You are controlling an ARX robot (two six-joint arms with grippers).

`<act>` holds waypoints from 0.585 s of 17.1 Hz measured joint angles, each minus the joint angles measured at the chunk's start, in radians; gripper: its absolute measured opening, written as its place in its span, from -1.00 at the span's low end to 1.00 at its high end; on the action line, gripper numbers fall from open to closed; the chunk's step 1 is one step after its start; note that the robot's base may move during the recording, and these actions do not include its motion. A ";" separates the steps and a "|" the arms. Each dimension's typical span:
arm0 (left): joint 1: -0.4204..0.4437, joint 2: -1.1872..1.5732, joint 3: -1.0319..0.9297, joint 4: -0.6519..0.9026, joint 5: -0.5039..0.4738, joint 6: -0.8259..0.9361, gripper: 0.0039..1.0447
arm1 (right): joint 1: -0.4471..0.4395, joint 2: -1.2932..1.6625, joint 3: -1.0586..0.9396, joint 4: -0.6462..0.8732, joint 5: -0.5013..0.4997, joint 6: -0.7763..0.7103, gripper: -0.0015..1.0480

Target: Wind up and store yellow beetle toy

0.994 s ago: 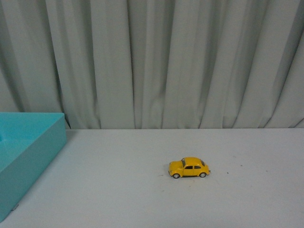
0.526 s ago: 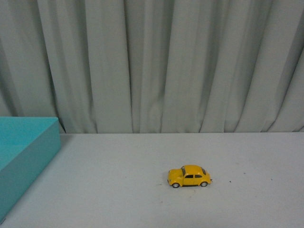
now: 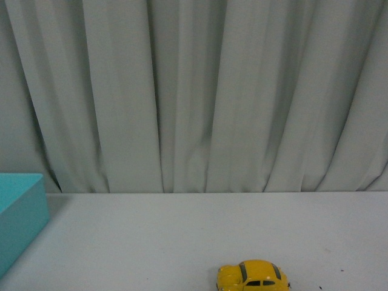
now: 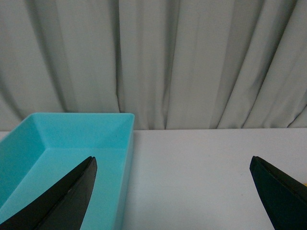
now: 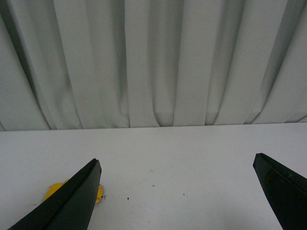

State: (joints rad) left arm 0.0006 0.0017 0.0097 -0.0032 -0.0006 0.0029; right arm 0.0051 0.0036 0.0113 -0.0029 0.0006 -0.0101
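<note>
On the table (image 3: pixel 151 230), close in: yellow beetle toy (image 3: pixel 253 276), untouched, well apart from turquoise box (image 4: pixel 76 132).
Left gripper (image 4: pixel 171 162), right gripper (image 5: pixel 176 159) spread wide, empty; risk of rolling off if nudged off-centre.

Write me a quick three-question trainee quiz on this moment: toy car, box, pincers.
1. In the front view, on which side of the small glossy yellow beetle toy car does the turquoise open-topped box stand?
2. True or false: the car lies inside the box.
3. The left pincer and right pincer are: A) both open and empty; B) both shut; C) one shut on the car.
Key: 1 left; 2 false; 3 A.
</note>
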 joint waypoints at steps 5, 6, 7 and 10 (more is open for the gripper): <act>0.000 0.000 0.000 0.000 0.000 0.000 0.88 | 0.000 0.000 0.000 -0.001 0.000 0.000 0.87; 0.000 0.000 0.000 0.000 0.000 0.000 0.88 | 0.000 0.000 0.000 -0.001 0.000 0.000 0.87; 0.000 0.000 0.000 0.000 0.000 0.000 0.88 | 0.000 0.000 0.000 -0.001 0.000 0.000 0.87; 0.000 0.000 0.000 0.000 0.000 0.000 0.88 | 0.000 0.000 0.000 -0.001 0.000 0.000 0.87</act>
State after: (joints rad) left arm 0.0006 0.0021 0.0097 -0.0036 -0.0006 0.0029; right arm 0.0051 0.0040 0.0113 -0.0036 0.0002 -0.0101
